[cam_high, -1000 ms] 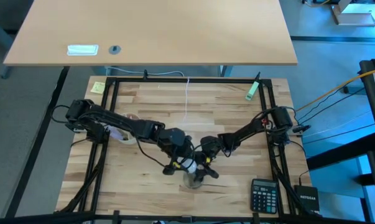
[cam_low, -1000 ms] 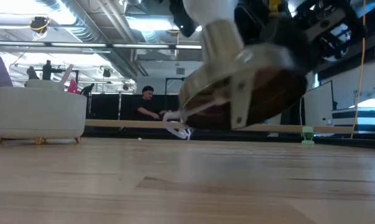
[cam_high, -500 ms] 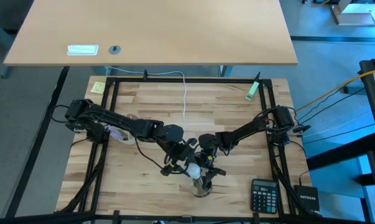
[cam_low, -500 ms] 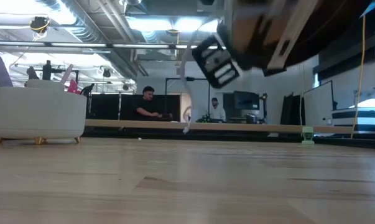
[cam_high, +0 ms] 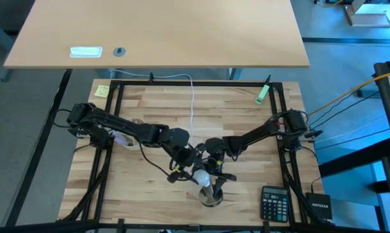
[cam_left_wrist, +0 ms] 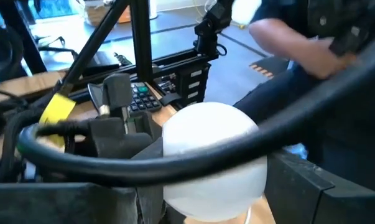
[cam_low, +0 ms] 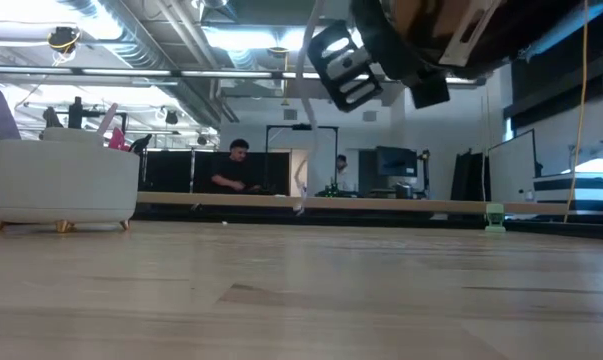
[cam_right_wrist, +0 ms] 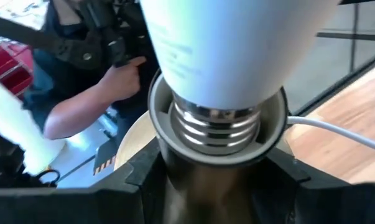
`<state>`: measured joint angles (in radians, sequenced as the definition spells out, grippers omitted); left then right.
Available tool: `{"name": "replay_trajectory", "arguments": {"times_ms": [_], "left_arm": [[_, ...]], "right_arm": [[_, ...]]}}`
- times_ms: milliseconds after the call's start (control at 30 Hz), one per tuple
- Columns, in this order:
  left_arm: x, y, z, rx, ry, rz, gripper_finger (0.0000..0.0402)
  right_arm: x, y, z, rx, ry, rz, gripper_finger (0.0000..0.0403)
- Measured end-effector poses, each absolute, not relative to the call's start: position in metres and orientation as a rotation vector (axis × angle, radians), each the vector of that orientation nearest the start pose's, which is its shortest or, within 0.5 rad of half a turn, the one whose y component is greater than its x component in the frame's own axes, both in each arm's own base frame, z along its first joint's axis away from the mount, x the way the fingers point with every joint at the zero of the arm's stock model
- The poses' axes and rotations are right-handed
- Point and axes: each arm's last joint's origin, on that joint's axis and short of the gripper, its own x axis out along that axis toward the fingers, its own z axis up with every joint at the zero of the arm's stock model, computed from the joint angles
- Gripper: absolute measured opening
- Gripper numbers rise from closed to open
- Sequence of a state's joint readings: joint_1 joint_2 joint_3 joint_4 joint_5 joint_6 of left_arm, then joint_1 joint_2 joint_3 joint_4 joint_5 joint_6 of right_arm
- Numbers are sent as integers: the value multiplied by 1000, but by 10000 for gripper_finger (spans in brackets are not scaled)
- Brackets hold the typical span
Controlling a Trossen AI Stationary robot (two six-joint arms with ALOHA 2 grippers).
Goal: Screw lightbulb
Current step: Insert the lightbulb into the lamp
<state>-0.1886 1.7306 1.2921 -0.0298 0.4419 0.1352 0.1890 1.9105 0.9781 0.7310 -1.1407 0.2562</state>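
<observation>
The lightbulb (cam_high: 200, 176) is held up off the tabletop (cam_high: 143, 116), around 6 o'clock of the wooden surface, right where both arms meet. The left claw (cam_high: 193, 171) is pinched on the white glass globe, which can be seen filling the left wrist view (cam_left_wrist: 212, 158) between the dark fingers. The right claw (cam_high: 214, 176) is clamped on the round silvery socket (cam_high: 211, 194), gripped by its neck; in the right wrist view the bulb's grey threaded base (cam_right_wrist: 217, 127) is seen sitting partway down in the socket's white collar (cam_right_wrist: 159, 115), a few threads showing. A thin white cord (cam_high: 193, 97) is run off toward 12 o'clock. A black calculator (cam_high: 274, 202) is parked near 4 o'clock, well apart from the action. A person's arm (cam_right_wrist: 91, 102) is caught in the background beyond the table.
</observation>
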Motion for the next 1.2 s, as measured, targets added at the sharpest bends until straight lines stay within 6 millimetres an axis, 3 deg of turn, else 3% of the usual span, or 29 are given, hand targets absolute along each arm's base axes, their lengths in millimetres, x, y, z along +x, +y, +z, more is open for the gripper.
{"name": "replay_trajectory", "arguments": {"times_ms": [167,500,900,1200], "left_arm": [[381,-84,279,-66,464,-601,210],[373,-82,262,-219,692,-439,210],[362,-85,260,-134,755,-105,210],[348,-80,282,-73,677,85,210]], "right_arm": [[363,93,188,289,372,1197,181],[361,81,167,107,539,824,181],[353,70,151,-14,670,542,181],[333,62,126,-38,601,333,181]]}}
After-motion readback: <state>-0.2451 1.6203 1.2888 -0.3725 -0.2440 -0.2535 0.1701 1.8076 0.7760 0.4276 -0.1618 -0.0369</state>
